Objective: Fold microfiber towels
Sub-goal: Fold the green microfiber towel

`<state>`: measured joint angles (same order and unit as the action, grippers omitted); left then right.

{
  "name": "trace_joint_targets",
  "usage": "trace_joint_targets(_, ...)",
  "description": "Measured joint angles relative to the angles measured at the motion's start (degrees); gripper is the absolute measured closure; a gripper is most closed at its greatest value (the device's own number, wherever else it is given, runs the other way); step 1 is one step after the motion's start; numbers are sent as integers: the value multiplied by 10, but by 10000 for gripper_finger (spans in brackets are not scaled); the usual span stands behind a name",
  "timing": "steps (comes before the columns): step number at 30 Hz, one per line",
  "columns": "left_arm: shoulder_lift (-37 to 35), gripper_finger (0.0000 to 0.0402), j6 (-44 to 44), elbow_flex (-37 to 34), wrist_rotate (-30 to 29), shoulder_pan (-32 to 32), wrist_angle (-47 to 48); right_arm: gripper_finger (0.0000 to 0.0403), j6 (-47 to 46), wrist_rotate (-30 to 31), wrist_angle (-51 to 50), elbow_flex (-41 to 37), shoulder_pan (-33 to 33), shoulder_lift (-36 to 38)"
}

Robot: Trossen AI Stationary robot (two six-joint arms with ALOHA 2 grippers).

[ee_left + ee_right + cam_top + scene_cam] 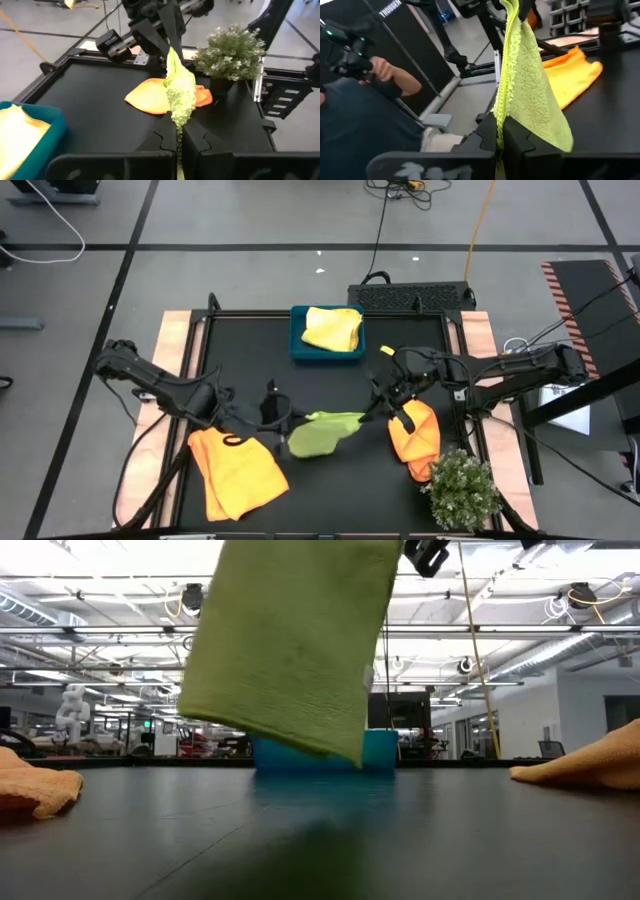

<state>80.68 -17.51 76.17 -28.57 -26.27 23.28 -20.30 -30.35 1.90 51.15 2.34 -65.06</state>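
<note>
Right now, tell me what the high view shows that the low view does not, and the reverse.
Only the high view shows the pale yellow towel lying in the teal tray, the plant, and the left claw and right claw, each shut on an end of the lime green towel.

Only the low view shows that this towel hangs clear of the table, and the room behind.

Both show the green towel, the tray and the orange towels.

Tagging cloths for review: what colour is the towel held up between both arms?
Lime green towel; the right wrist view shows it best.
</note>
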Motion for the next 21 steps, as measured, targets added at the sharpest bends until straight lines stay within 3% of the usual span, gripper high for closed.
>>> trace_joint_targets(6,14,401,-25,-11,8,12,13,403,-25,-6,-42,-1,-4,-7)
trace_joint_targets(11,13,401,-49,-110,90,72,-64,403,-24,9,-96,-2,-33,-37)
trace_joint_targets(16,-8,401,-34,-206,107,130,-138,403,-5,72,-131,-3,-71,-79)
trace_joint_targets(21,-7,399,21,-255,107,196,-157,403,24,138,-133,-2,-108,-119)
